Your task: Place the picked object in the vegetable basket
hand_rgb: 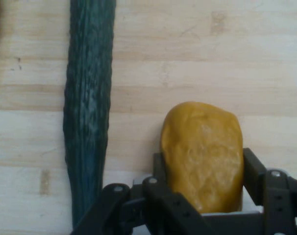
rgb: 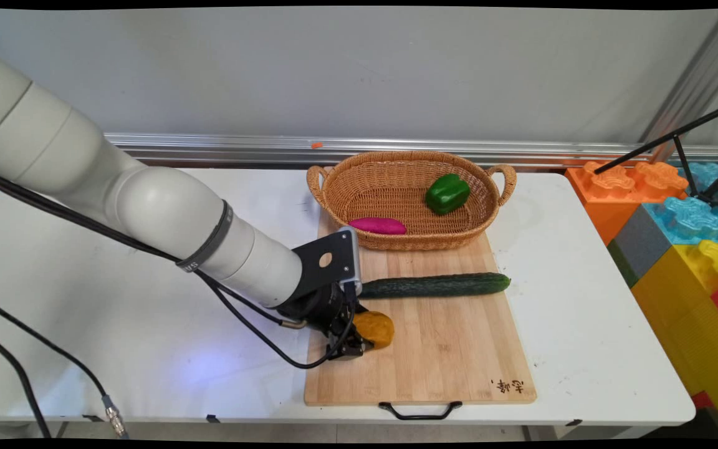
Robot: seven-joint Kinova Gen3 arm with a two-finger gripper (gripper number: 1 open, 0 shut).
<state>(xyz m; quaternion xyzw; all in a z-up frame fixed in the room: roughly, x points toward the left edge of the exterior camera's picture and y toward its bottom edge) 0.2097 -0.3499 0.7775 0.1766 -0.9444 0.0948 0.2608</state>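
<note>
My gripper [rgb: 359, 340] is low over the left part of a wooden cutting board [rgb: 440, 362], shut on a yellow-brown potato [rgb: 376, 328]. In the hand view the potato [hand_rgb: 202, 152] sits between the two black fingers [hand_rgb: 160, 169], which press its sides. A long dark green cucumber [rgb: 435, 285] lies across the board just beyond the potato; in the hand view this cucumber [hand_rgb: 87, 107] runs along the left.
A wicker basket [rgb: 390, 240] at the board's far end holds a green bell pepper [rgb: 447, 193] and a purple sweet potato [rgb: 377, 225]. Coloured foam blocks [rgb: 677, 231] and a black tripod leg [rgb: 670, 137] stand right of the table. Black cables [rgb: 35, 337] hang at the left.
</note>
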